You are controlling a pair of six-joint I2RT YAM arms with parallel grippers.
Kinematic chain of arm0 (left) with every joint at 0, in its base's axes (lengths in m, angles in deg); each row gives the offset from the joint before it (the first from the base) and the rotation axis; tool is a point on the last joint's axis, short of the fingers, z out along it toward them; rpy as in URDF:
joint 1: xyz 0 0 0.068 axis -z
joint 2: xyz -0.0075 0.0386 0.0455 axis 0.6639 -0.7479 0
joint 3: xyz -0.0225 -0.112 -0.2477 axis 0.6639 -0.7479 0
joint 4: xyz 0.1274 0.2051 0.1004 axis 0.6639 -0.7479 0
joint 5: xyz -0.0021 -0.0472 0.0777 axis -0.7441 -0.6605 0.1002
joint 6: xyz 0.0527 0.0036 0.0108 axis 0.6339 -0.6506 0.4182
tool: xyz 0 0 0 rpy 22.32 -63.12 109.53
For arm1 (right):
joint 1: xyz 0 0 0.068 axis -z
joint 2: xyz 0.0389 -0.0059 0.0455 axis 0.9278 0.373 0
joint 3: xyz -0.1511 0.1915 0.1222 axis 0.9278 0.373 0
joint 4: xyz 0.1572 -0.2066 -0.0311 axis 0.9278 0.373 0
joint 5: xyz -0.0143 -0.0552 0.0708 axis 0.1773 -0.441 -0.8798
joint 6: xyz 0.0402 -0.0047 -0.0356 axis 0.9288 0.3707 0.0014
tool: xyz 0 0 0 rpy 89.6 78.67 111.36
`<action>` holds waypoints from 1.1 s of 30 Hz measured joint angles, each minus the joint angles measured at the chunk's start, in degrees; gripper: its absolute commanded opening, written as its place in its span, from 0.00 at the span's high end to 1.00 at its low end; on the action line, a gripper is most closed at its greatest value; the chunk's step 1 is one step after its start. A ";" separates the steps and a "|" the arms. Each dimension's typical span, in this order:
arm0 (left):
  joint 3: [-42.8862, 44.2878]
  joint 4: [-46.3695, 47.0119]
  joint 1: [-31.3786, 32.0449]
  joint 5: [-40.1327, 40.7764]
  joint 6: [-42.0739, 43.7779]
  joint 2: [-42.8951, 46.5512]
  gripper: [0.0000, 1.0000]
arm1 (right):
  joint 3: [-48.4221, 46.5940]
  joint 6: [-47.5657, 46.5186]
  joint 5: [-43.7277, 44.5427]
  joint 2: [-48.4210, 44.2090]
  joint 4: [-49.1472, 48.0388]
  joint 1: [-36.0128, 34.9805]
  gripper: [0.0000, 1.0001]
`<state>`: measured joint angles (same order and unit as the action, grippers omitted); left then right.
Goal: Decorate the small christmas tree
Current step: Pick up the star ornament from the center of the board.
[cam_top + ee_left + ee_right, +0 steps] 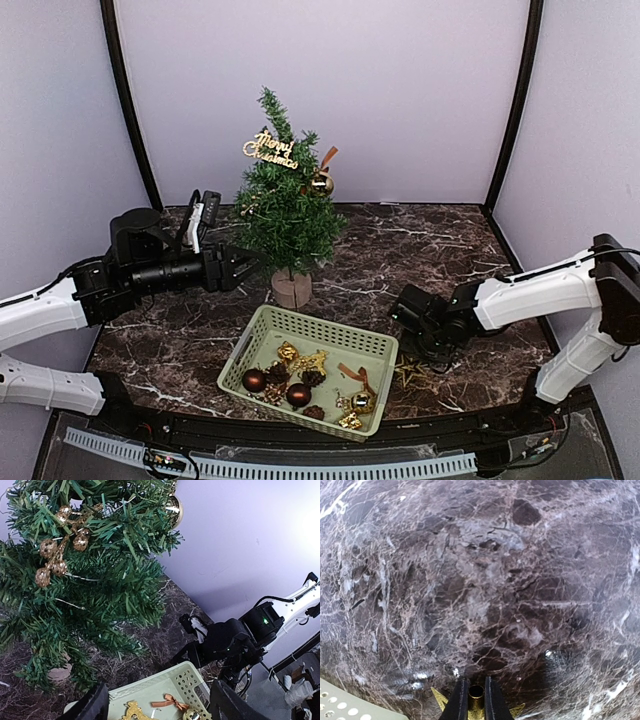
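- The small christmas tree [285, 205], a bristly green artificial pine on a thin trunk and a round pale wooden stump, stands upright mid-way across the dark brown veined marble counter [440, 250]. It is just behind a pale green perforated plastic basket [300, 318].
- The tree carries a glittery gold "Merry Christmas" sign [270, 148], a shiny gold bauble with a brown ribbon [322, 180] and a beaded gold berry sprig [57, 550].
- The right claw [476, 700] is low over the counter just right of the basket. Its fingers [459, 705] are pinched narrow on the brassy middle piece of a flat gold glitter star [410, 373].
- The step in hand looks like picking up this star.
- The left claw [160, 692] hovers wide, holding nothing, beside the tree's lower left branches.
- The basket holds glossy dark red balls [254, 380], brown pine cones [313, 378] and gold trinkets [305, 360].
- The likely next move is to lift the star off the counter, carry it to the tree and set its hollow socket over the top tip without tipping the light tree.
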<state>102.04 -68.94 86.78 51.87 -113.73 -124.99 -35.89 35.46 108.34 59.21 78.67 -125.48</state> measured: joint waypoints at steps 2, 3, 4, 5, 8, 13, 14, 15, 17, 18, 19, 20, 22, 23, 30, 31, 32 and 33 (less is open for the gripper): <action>-0.02 0.15 0.00 -0.48 0.04 0.00 0.29 | 0.00 0.33 0.81 -0.44 0.48 0.00 0.97; -0.02 0.33 0.00 -0.76 0.11 0.00 0.29 | -0.02 0.46 1.20 -0.98 0.85 0.00 0.97; -0.02 0.46 0.02 -1.09 0.22 0.00 0.29 | -0.15 0.55 1.88 -1.84 1.62 0.00 0.98; -0.02 0.55 0.04 -1.31 0.35 0.00 0.29 | -0.61 0.66 2.82 -3.32 3.15 0.00 0.98; 0.09 0.94 0.46 -1.40 0.92 0.00 0.31 | -3.30 0.72 5.84 -8.90 7.65 0.00 0.98; 2.97 1.62 5.07 0.74 2.01 -0.90 0.32 | -11.30 -0.55 11.74 -19.98 13.07 0.02 0.99; 4.04 2.21 6.67 1.64 2.21 -1.55 0.32 | -12.92 -1.38 12.81 -21.70 13.14 0.02 0.98; 5.20 2.97 8.35 2.38 2.29 -2.32 0.32 | -14.45 -2.45 13.68 -23.08 12.98 0.04 0.99; 7.54 4.66 11.76 4.22 2.43 -4.37 0.32 | -17.18 -4.68 15.02 -24.65 11.80 0.04 0.99; 8.90 5.70 13.57 5.29 2.40 -5.88 0.32 | -18.49 -6.12 15.41 -24.76 10.93 0.04 1.00; 10.25 6.91 15.45 6.05 2.40 -7.50 0.32 | -19.50 -7.39 15.63 -24.59 9.94 0.04 1.00; 11.47 7.98 17.03 6.86 2.32 -9.25 0.31 | -20.81 -8.85 15.63 -24.02 8.28 0.07 1.00; 13.38 10.14 19.39 7.78 1.77 -12.55 0.30 | -22.64 -11.63 15.23 -22.67 4.07 0.04 0.99; 14.16 11.39 20.26 7.98 1.09 -14.43 0.29 | -23.39 -13.00 14.62 -21.90 1.53 0.04 1.00; 19.26 12.68 20.92 7.72 -2.93 -26.12 0.27 | -27.71 -19.32 9.20 -16.70 -10.45 -0.15 1.00; 19.91 12.46 20.92 7.80 -3.39 -27.21 0.27 | -27.89 -19.87 8.31 -16.37 -11.82 -0.26 1.00; 20.22 12.26 20.92 7.96 -3.67 -27.85 0.27 | -27.89 -20.17 7.80 -16.28 -12.63 -0.37 1.00; 20.52 11.72 20.92 8.31 -4.00 -28.35 0.27 | -27.89 -20.44 7.04 -16.26 -13.31 -0.44 1.00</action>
<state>122.56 -57.22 107.70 60.17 -117.73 -153.33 -63.78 15.02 115.37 42.95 65.36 -125.92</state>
